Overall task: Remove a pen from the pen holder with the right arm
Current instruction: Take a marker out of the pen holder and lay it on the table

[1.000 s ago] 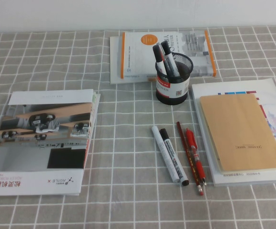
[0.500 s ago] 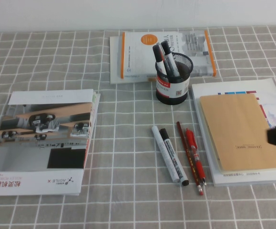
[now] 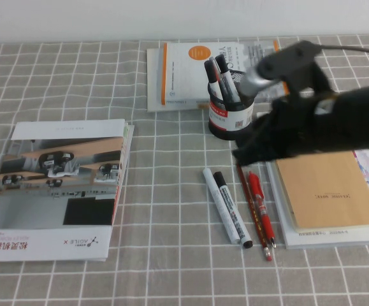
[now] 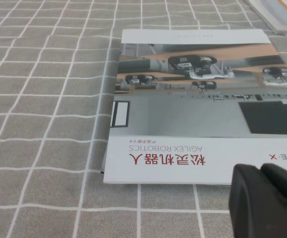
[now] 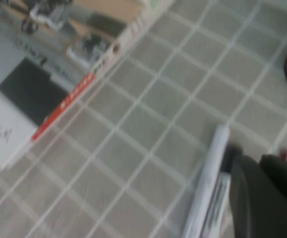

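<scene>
Left claw (image 4: 265,199): closed, empty, out of high view, short of brochure (image 3: 60,191). Pen holder (image 3: 222,121): upright, mid bench (image 3: 171,274), two markers (image 3: 227,80) inside, unmoved. Right claw (image 3: 241,155): closed, empty, has swung in from right edge; now just beside holder, above loose pens (image 3: 261,210). Arm covers top of notebook (image 3: 327,197).

A grey tablecloth (image 3: 171,191) checked in white carries a black mesh pen holder (image 3: 225,127) with a red-and-white label — plus a red pen (image 3: 260,210), a tan notebook (image 3: 327,191) and a white book (image 3: 184,70) edged in orange.
</scene>
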Tool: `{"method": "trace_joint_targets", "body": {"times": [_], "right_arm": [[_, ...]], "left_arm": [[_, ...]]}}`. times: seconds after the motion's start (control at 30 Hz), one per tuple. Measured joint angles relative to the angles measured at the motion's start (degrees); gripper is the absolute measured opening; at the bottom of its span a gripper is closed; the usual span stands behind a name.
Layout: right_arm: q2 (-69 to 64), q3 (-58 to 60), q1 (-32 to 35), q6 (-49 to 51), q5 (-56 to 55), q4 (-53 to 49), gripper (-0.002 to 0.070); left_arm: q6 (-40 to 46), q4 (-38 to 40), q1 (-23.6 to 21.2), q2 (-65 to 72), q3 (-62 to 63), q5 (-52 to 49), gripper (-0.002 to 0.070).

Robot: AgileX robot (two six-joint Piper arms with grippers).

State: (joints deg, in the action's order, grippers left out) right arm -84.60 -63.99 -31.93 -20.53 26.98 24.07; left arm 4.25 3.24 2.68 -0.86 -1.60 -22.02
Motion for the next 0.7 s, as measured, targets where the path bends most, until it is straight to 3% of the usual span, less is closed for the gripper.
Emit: {"method": "trace_joint_targets", "body": {"times": [0.17, 0.3, 0.43, 0.57, 0.7], "right_arm": [[-6.6, -5.1, -2.6, -0.1, -8.1, -5.3, -0.0009], [-11.1, -8.0, -2.7, -0.2, -14.3, -9.5, 0.0034], [-14.9, -9.1, -2.7, -0.2, -22.0, -11.2, 0.0153], [-19.0, -9.2, -2.7, -1.3, -30.8, -11.4, 0.0317], [-22.5, -9.3, -2.7, -6.2, -37.8, -10.6, 0.0372]], "left_arm": [[0.0, 0.0, 0.0, 0.0, 0.0, 0.0, -0.0005], [0.0, 0.0, 0.0, 0.0, 0.0, 0.0, -0.0005], [0.0, 0.0, 0.0, 0.0, 0.0, 0.0, -0.0005], [0.0, 0.0, 0.0, 0.0, 0.0, 0.0, -0.0005], [0.0, 0.0, 0.0, 0.0, 0.0, 0.0, -0.0005]]}}
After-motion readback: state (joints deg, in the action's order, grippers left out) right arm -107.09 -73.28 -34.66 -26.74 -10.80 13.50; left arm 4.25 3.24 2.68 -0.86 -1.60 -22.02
